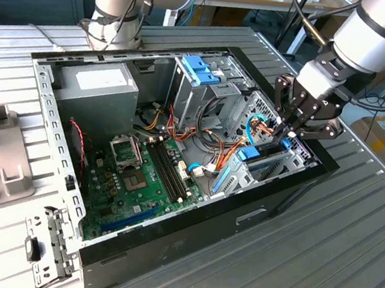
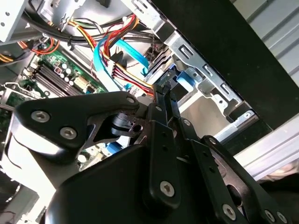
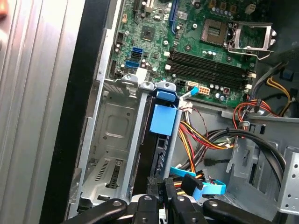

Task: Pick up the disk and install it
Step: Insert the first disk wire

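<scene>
— Disk (image 3: 161, 140) first: we see it standing on edge in the drive bay (image 3: 112, 135) of the computer case (image 1: 254, 215), blue rail up.
— Our end effector (image 1: 287, 129) sits right above it, fingers drawn narrow on its end, we think. Farther back lie the motherboard (image 1: 139, 179) and power supply (image 1: 97, 87).

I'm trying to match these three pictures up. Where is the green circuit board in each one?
Exterior view: the green circuit board lies flat on the open case's floor, toward the exterior view's left.
Second wrist view: it sits beyond the coloured wires.
First wrist view: it lies beyond the grey drive bay.
Shared landmark: the light-blue flat cable.
</scene>
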